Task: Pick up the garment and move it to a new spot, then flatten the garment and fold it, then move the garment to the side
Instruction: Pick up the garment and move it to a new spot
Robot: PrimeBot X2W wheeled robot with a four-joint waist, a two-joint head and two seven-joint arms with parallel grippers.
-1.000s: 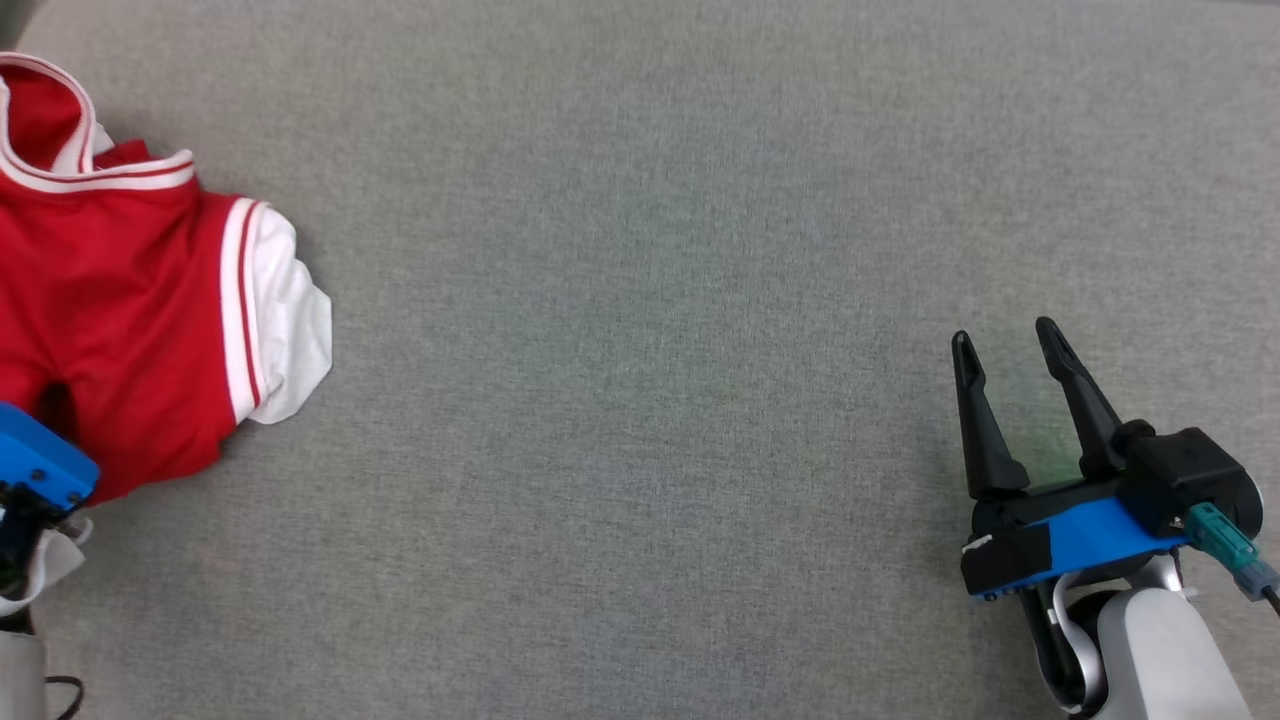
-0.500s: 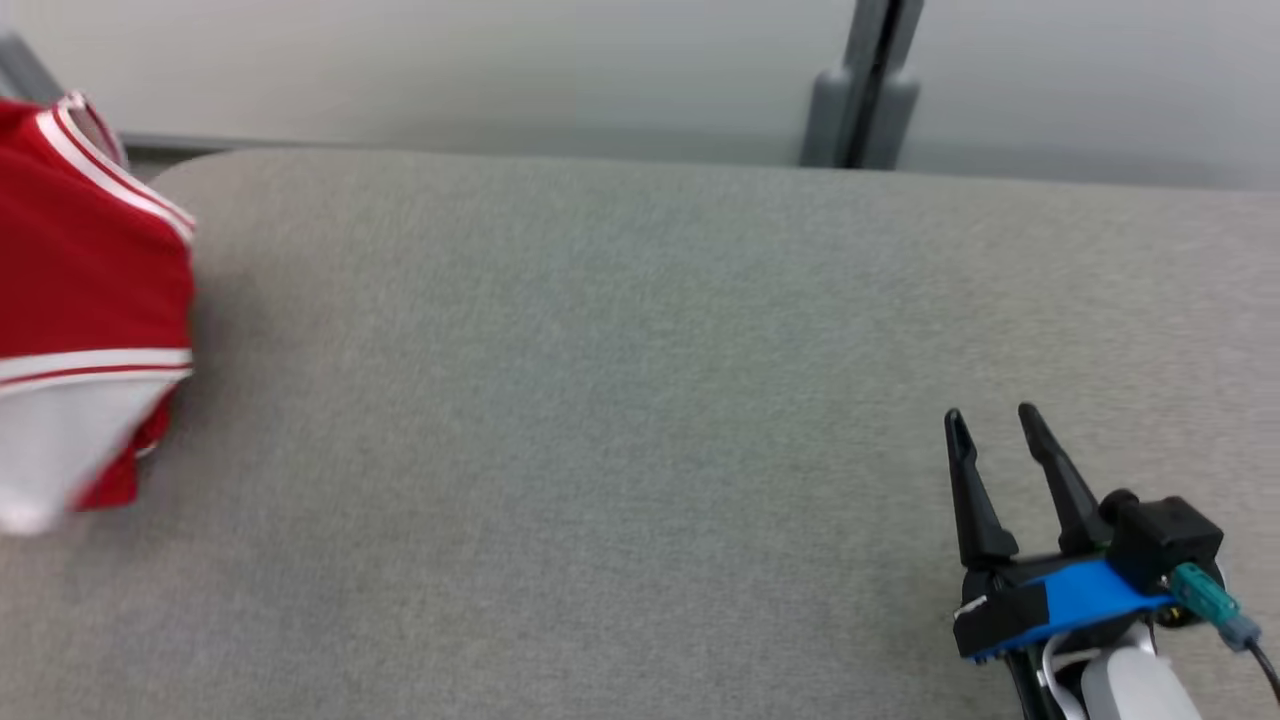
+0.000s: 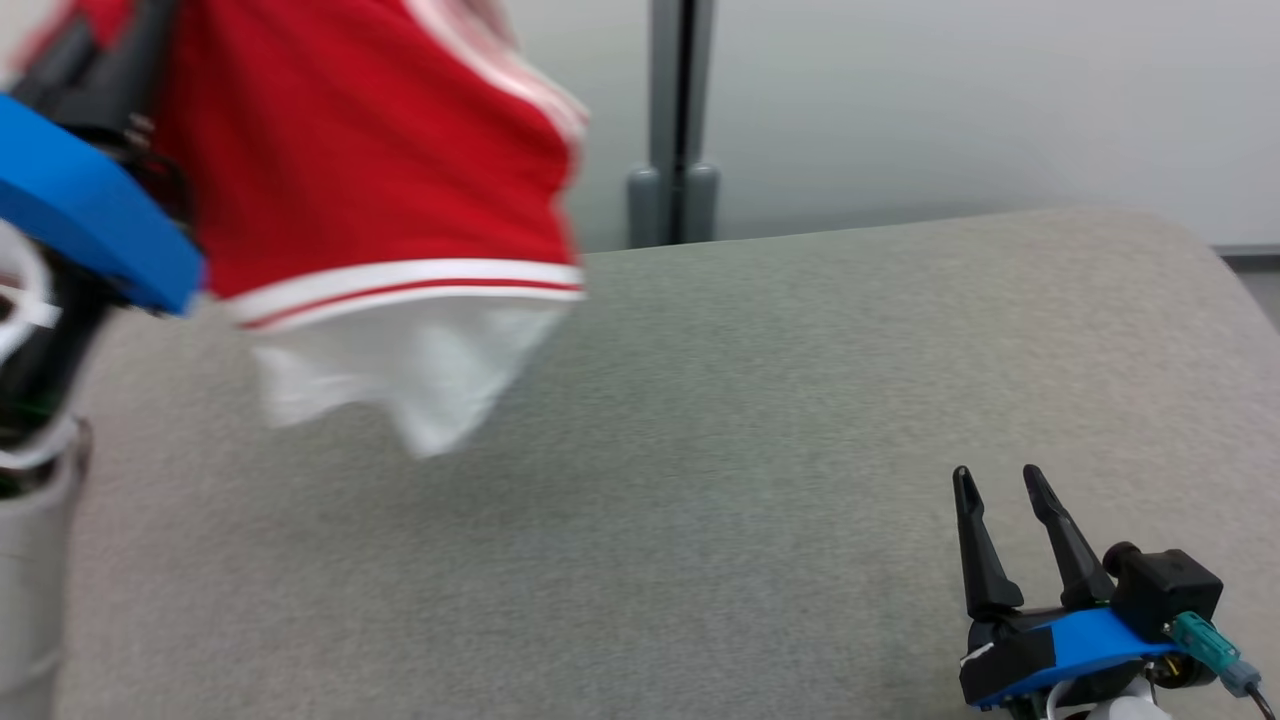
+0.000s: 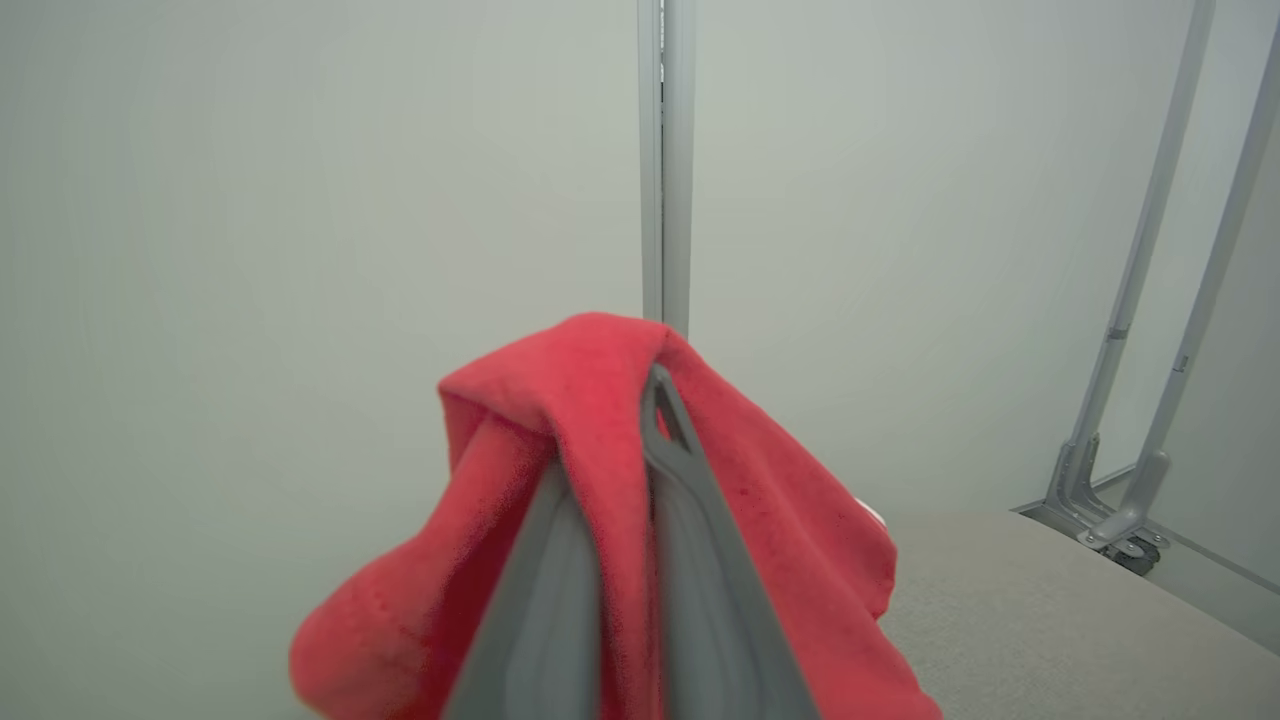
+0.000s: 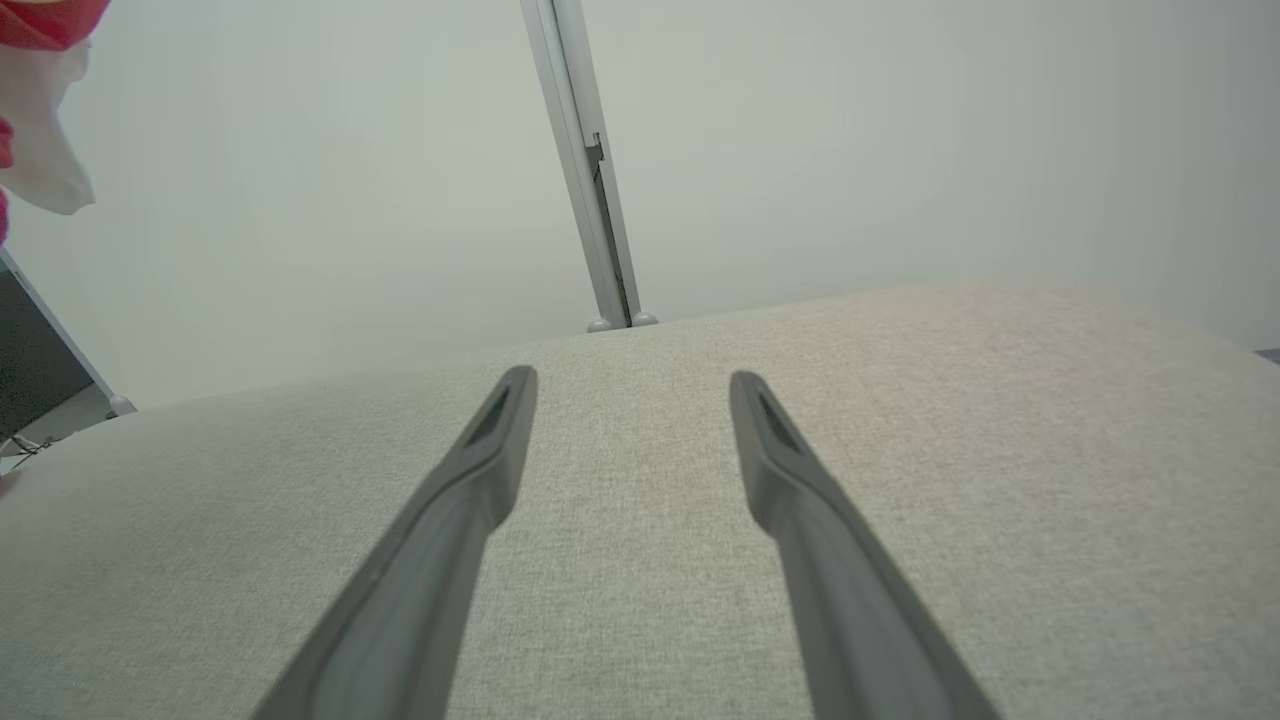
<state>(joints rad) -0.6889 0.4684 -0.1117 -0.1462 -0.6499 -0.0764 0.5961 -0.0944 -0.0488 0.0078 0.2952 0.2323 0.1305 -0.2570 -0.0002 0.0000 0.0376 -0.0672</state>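
Head view: garment (image 3: 370, 180) newly aloft

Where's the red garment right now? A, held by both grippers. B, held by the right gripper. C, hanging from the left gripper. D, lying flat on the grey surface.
C: the left gripper is shut on a fold of the red garment, which hangs in the air over the grey surface, while the right gripper is open with nothing between its fingers.
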